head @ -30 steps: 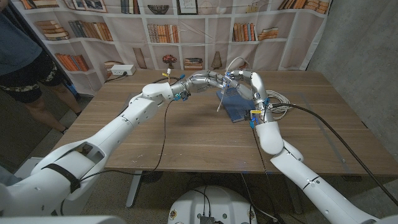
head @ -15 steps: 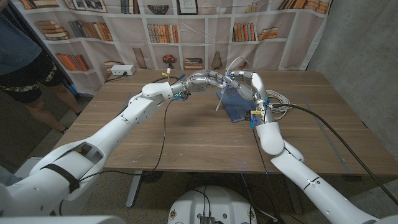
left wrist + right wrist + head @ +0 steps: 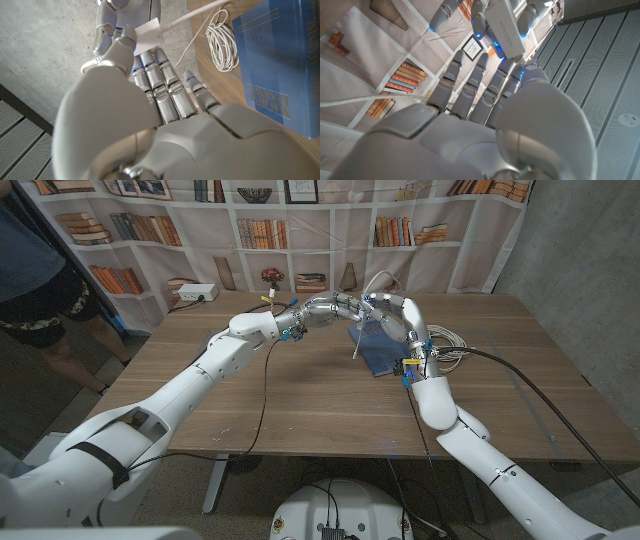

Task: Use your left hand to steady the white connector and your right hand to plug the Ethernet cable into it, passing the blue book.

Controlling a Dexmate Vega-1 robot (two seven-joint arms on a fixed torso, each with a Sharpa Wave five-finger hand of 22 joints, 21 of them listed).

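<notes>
Head view showed both hands meeting above the blue book [image 3: 380,345] on the desk [image 3: 300,395]. Left hand [image 3: 150,95] fingers pinched the white connector [image 3: 148,34]. Right hand [image 3: 485,100] fingers touched it too; their grip I couldn't tell.

Looks like a robot test lab dressed up as a study — printed bookshelf backdrop [image 3: 250,225] hung behind a wooden counter [image 3: 300,395], bare concrete wall [image 3: 580,240] to one side, cables trailing across the floor, a person [image 3: 40,270] standing by at the edge.
</notes>
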